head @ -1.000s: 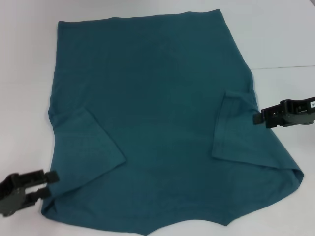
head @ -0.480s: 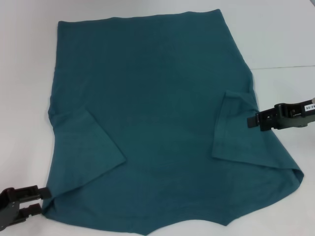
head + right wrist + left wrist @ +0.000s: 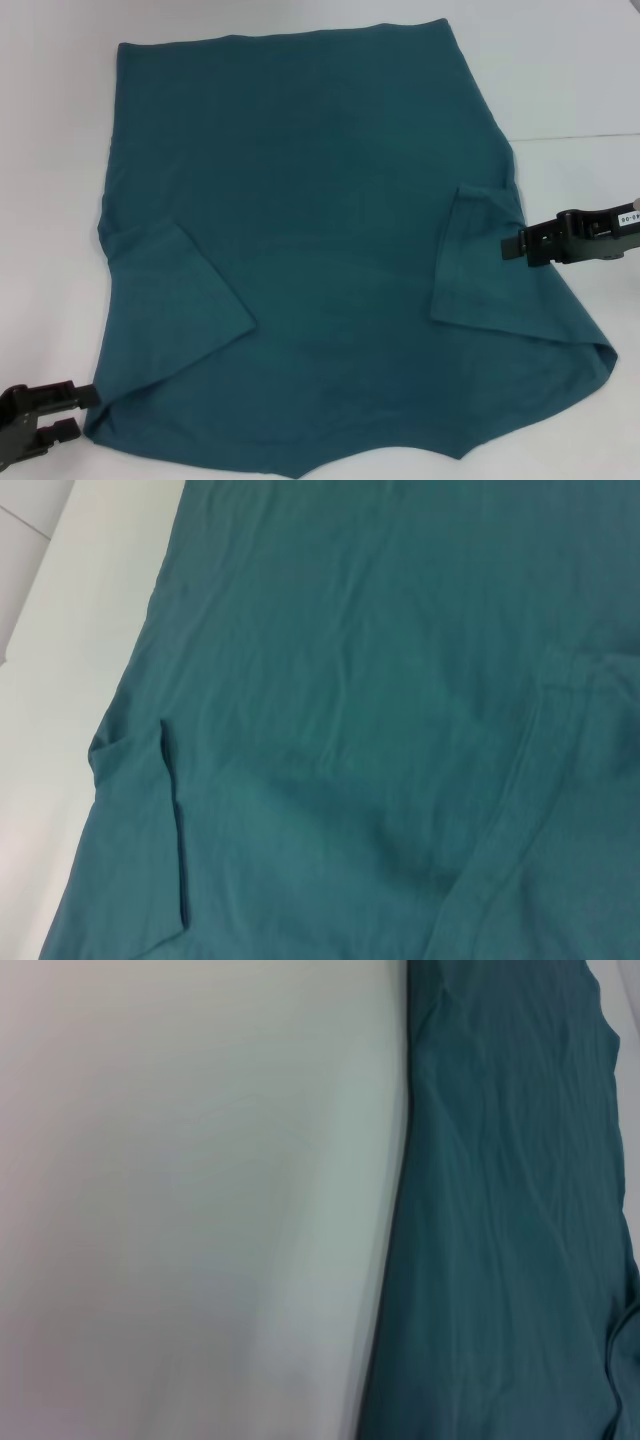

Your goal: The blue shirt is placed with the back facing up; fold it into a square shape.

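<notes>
Blue shirt [image 3: 320, 250] spread flat on white table [image 3: 560, 80], sleeves folded inward. Your left gripper [image 3: 88, 408] at near-left corner, fingers apart (nothing between them). Right gripper [image 3: 512, 246] at right sleeve edge, finger state unclear.

Setting: robot test bench, lab-type workspace rather than home. Evidence: plain white table [image 3: 560, 80] fills whole head view around blue shirt [image 3: 320, 250]; thin straight seam line crosses table surface right of shirt. Two black grippers flank shirt: left gripper [image 3: 88, 410] at its near left corner, right gripper [image 3: 512, 245] at its right edge. Room beyond table not visible.
</notes>
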Controlling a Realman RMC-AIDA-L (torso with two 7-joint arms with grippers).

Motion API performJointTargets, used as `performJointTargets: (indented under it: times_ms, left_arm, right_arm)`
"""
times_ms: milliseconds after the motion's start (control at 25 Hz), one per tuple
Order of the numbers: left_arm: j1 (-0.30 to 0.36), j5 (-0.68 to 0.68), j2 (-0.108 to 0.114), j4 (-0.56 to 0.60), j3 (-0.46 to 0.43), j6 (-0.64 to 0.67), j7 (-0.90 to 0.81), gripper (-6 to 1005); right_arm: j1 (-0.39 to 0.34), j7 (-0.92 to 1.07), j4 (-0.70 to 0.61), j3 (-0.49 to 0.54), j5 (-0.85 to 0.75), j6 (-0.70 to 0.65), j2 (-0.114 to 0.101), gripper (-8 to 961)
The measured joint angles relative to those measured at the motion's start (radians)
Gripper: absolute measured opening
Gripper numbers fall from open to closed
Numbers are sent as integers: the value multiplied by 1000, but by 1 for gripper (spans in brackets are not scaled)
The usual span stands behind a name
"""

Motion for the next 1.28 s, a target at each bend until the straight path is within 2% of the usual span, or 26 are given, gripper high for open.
performJointTargets:
  times_ms: [880, 1280]
  left_arm:
    - [-6, 23, -5, -20, 6, -30, -14, 591]
    - [-51, 22, -7, -83, 59, -58, -13, 590]
  right_arm:
    - [1, 2, 4, 11, 0, 4, 0, 556]
    - [0, -4, 6, 28, 0, 1, 0, 556]
